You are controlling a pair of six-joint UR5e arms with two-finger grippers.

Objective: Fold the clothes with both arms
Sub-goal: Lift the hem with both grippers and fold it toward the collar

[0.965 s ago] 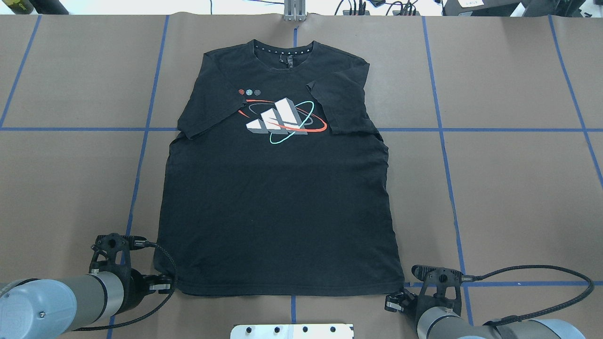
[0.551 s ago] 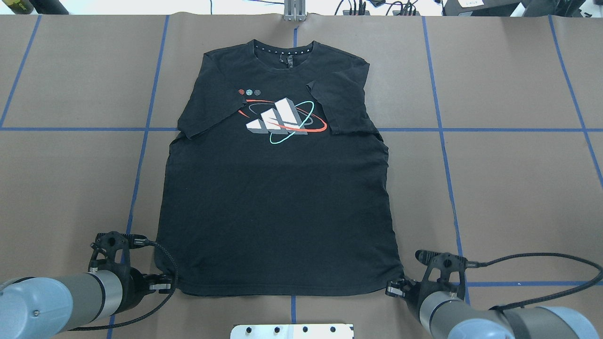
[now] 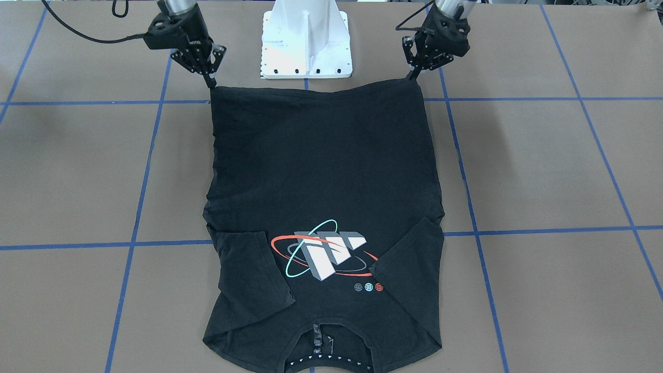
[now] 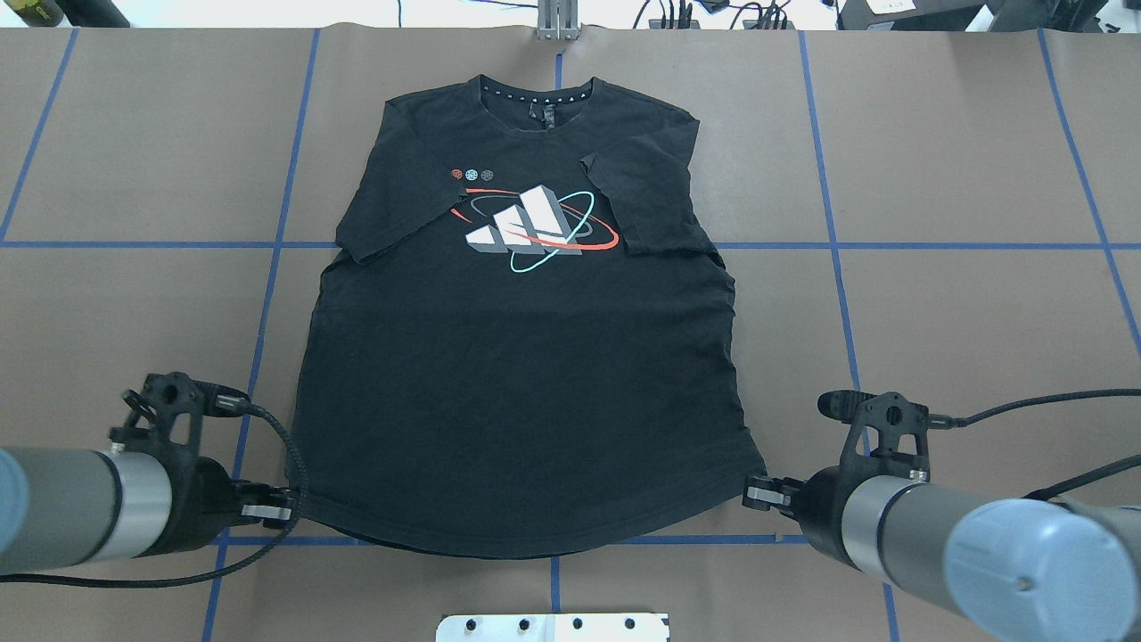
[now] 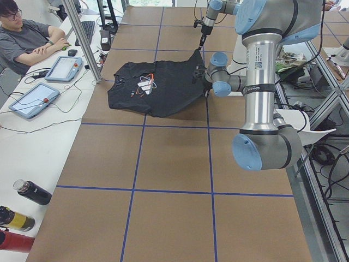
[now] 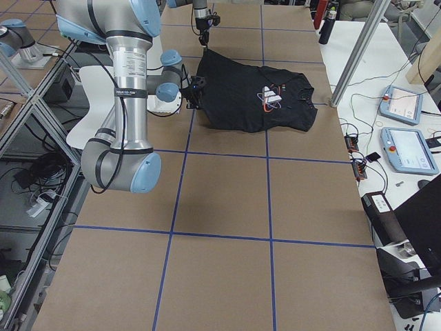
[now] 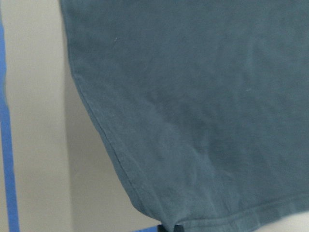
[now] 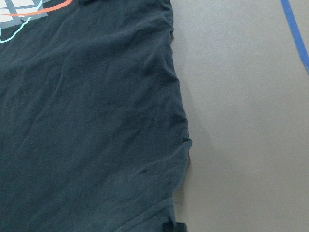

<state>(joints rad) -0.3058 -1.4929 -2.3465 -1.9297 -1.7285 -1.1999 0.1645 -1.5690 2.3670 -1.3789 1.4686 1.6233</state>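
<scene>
So the tee (image 4: 526, 374) lies logo-up on the bench (image 4: 963, 357), sleeves tucked in. The left claw (image 4: 283, 514) and right claw (image 4: 756, 492) each pinch a hem corner, raised a bit. I'd lift both evenly, hem taut, then carry it toward the collar (image 4: 539, 89).

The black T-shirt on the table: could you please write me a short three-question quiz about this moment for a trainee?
1. True or false: both sleeves of the T-shirt lie folded in over its front.
2. What do the left gripper and the right gripper each clamp? A) the collar B) a hem corner C) a sleeve
3. Fill in: the printed logo faces ___.

Key: 1 true; 2 B; 3 up.
</scene>
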